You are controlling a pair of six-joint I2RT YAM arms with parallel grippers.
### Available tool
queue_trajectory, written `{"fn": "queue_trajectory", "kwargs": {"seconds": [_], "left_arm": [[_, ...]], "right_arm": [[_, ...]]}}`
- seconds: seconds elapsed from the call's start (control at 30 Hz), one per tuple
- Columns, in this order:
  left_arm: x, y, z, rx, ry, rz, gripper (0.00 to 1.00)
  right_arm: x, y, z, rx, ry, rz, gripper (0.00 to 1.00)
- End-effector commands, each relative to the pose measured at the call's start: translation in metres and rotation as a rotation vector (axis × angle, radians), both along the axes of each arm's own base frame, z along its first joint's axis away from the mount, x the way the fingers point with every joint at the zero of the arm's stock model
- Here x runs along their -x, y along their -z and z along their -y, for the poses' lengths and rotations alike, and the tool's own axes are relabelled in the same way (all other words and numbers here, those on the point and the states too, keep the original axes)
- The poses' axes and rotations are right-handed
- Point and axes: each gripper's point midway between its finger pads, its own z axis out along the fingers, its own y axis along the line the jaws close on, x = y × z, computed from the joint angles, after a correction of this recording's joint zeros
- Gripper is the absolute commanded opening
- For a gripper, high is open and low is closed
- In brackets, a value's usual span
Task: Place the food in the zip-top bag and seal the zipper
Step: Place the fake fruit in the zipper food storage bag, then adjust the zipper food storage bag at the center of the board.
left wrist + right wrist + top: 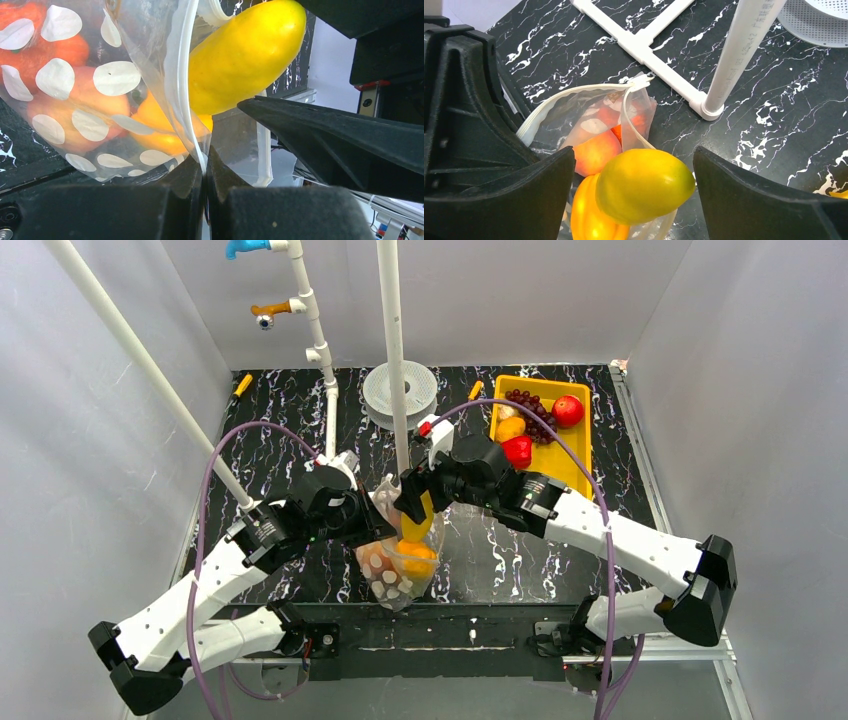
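Note:
The clear polka-dot zip-top bag [398, 568] hangs in front of the arms with its mouth open upward. My left gripper [205, 167] is shut on the bag's mouth edge, pinching the whitish zipper strip [176, 75]. My right gripper [633, 152] is open just over the mouth, with the yellow lemon-like fruit [644, 184] between its fingers, lying on a yellow bell pepper [586, 212] in the opening. A peach [596, 150] and other orange food [60, 55] lie deeper in the bag. In the top view the right gripper [415, 505] is over the bag and the left gripper [362, 522] is at its left.
A yellow tray [578, 468] at the back right holds a red pepper [517, 450], grapes [530, 412], a red round fruit [567, 410] and an orange piece. A white pipe frame [392, 350] stands just behind the bag. A white round strainer [420, 390] lies at the back.

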Motion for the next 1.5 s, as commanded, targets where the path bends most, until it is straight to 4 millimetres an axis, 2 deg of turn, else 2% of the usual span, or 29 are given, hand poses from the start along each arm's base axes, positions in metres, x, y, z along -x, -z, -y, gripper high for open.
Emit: {"fn": "queue_trajectory", "kwargs": {"seconds": [0.0, 0.1, 0.27, 0.43, 0.53, 0.73, 0.93, 1.0, 1.03, 1.1, 1.17, 1.27, 1.3, 1.37, 1.47], "left_arm": [[0.001, -0.006, -0.003, 0.014, -0.002, 0.022, 0.0], [0.001, -0.006, -0.003, 0.017, -0.003, 0.025, 0.0], [0.001, -0.004, -0.002, 0.021, 0.0, 0.027, 0.0], [0.0, -0.018, -0.007, 0.055, 0.002, 0.108, 0.0], [0.001, -0.02, -0.008, 0.063, 0.001, 0.115, 0.0], [0.003, -0.025, -0.005, 0.095, 0.012, 0.126, 0.0], [0.005, -0.072, 0.003, 0.215, 0.067, 0.242, 0.0], [0.004, -0.08, 0.002, 0.224, 0.075, 0.284, 0.0], [0.002, -0.078, -0.001, 0.213, 0.065, 0.299, 0.0], [-0.001, -0.061, -0.007, 0.173, 0.02, 0.268, 0.0], [-0.005, -0.03, -0.014, 0.11, -0.037, 0.202, 0.0], [0.003, 0.02, -0.02, 0.026, -0.087, 0.039, 0.0], [0.007, 0.031, -0.02, 0.018, -0.086, 0.003, 0.0], [0.012, 0.042, -0.018, 0.028, -0.076, -0.033, 0.0], [0.015, 0.039, -0.02, 0.043, -0.076, -0.025, 0.0]], "right_arm": [[0.012, -0.02, -0.005, -0.082, -0.034, -0.024, 0.88], [0.027, -0.023, -0.015, -0.139, -0.1, -0.089, 0.76], [0.051, -0.042, -0.038, -0.269, -0.215, -0.208, 0.71], [0.06, -0.049, -0.047, -0.304, -0.254, -0.284, 0.65], [0.055, -0.055, -0.038, -0.288, -0.22, -0.239, 0.67], [0.043, -0.07, -0.009, -0.253, -0.11, -0.139, 0.76], [0.035, -0.09, 0.025, -0.248, -0.005, -0.033, 0.84], [0.029, -0.096, 0.038, -0.258, 0.046, 0.017, 0.87], [0.027, -0.098, 0.043, -0.261, 0.063, 0.037, 0.89], [0.021, -0.099, 0.053, -0.259, 0.108, 0.074, 0.93], [0.018, -0.096, 0.058, -0.242, 0.127, 0.087, 0.94], [0.016, -0.085, 0.057, -0.214, 0.135, 0.075, 0.95], [0.016, -0.08, 0.055, -0.203, 0.135, 0.067, 0.95], [0.015, -0.07, 0.052, -0.18, 0.133, 0.052, 0.95], [0.011, -0.058, 0.047, -0.149, 0.137, 0.034, 0.96]]}}
